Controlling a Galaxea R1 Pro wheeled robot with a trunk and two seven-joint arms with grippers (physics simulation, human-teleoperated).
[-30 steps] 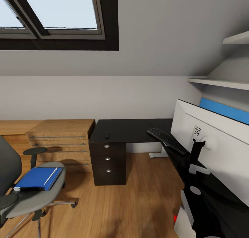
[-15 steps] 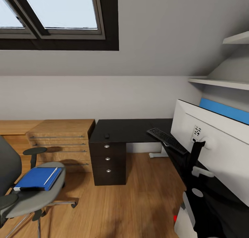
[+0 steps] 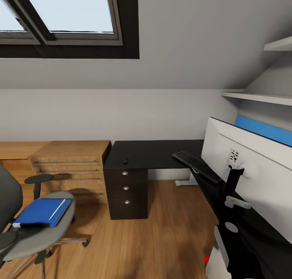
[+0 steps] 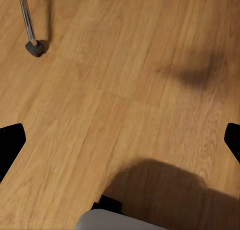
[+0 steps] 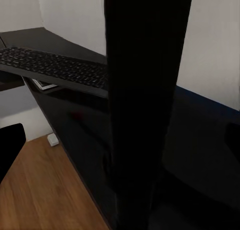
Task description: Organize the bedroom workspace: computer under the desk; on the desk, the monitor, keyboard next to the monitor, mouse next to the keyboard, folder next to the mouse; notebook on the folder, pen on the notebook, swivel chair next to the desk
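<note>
Only the two black fingertips (image 4: 11, 142) of the left gripper (image 4: 120, 142) show, at opposite edges of the left wrist view and well apart, so it stands wide open and holds nothing. It points down at the light wooden plank floor (image 4: 125, 80), above a chrome leg with a dark caster (image 4: 33, 46) of the grey-seated swivel chair (image 3: 38, 226).

For the right gripper, two black fingertips show at opposite edges of the right wrist view; it too stands wide open. A broad dark upright (image 5: 142, 105) close to that camera blocks the middle of the view; what it is cannot be made out.

From the head, a black and white part of the robot (image 3: 231, 214) rises close against the glossy black L-shaped desk (image 3: 150, 153), just beside the white back of the wide flat monitor (image 3: 251, 169), which stands on the desk and is cut off by the picture's edge. The slim black-keyed keyboard (image 3: 197, 165) lies tilted beside the monitor, overhanging the desk's inner edge. The small black mouse (image 3: 125, 160) sits on the desk above the three-drawer unit (image 3: 126, 190).

Away from the desk, the flat bright blue folder (image 3: 40, 212) lies on the chair's seat with the thin pale pen (image 3: 57, 209) on top of it. Beside the desk's drawers stands a light wooden chest of drawers (image 3: 71, 169).
</note>
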